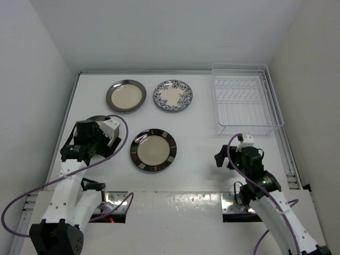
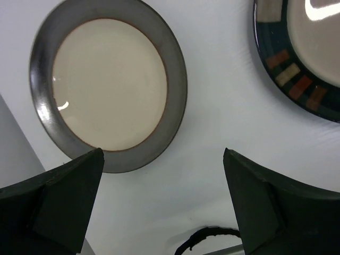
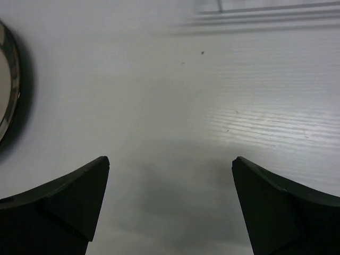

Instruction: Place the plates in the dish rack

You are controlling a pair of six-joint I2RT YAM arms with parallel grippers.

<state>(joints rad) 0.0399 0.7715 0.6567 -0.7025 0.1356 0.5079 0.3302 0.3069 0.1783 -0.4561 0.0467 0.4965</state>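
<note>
A cream plate with a dark grey rim (image 1: 126, 96) and a blue floral plate (image 1: 173, 95) lie at the back of the table. A cream plate with a black striped rim (image 1: 153, 150) lies in the middle. A second grey-rimmed plate (image 1: 96, 118) is mostly hidden under my left gripper (image 1: 94, 129); in the left wrist view this plate (image 2: 109, 82) lies just beyond my open, empty left gripper (image 2: 163, 159), with the striped plate (image 2: 303, 53) at top right. The white wire dish rack (image 1: 245, 103) stands empty at the back right. My right gripper (image 1: 237, 151) hangs open and empty (image 3: 170, 164) over bare table.
White walls close in the table on the left, back and right. A purple cable (image 1: 119, 139) loops beside the left arm. The right wrist view shows the striped plate's edge (image 3: 8, 90) and the rack's bars (image 3: 265, 10).
</note>
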